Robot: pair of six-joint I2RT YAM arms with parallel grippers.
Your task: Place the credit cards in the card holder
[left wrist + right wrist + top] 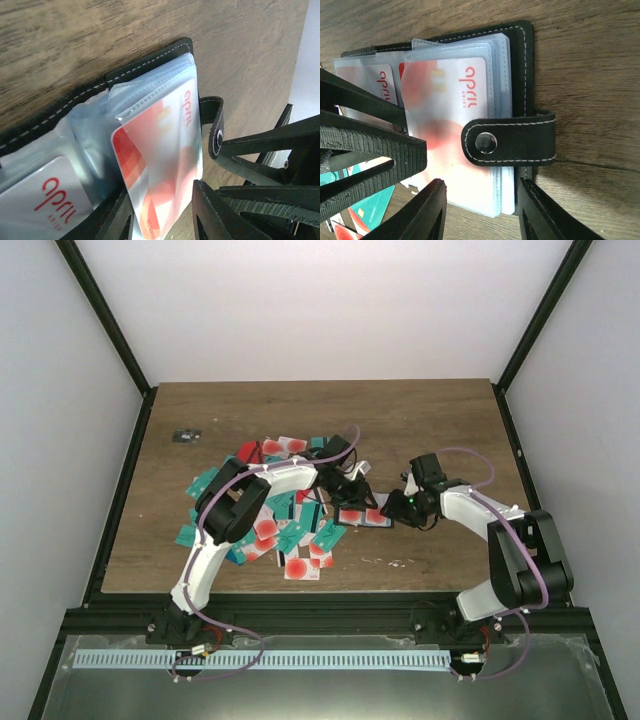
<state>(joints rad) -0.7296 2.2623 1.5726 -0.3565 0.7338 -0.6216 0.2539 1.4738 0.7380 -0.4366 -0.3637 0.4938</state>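
Note:
The black card holder (362, 517) lies open on the table, its clear sleeves up; it also shows in the left wrist view (145, 62) and the right wrist view (525, 60). My left gripper (162, 220) is opening at the long edges of a white credit card with a red circle (160, 150). The card's far end sits in a sleeve on the right page. Its near end lies flat in the sleeve. My right gripper (480, 187) is open, its fingers over the holder's near edge beside the snap tab (520, 142). A second white card (50, 195) sits in the left page.
A heap of loose teal, red and white credit cards (290, 540) lies left of the holder under the left arm. A tiny dark grey object (186, 435) sits at the far left. The two grippers (352, 490) (395, 508) are close together over the holder.

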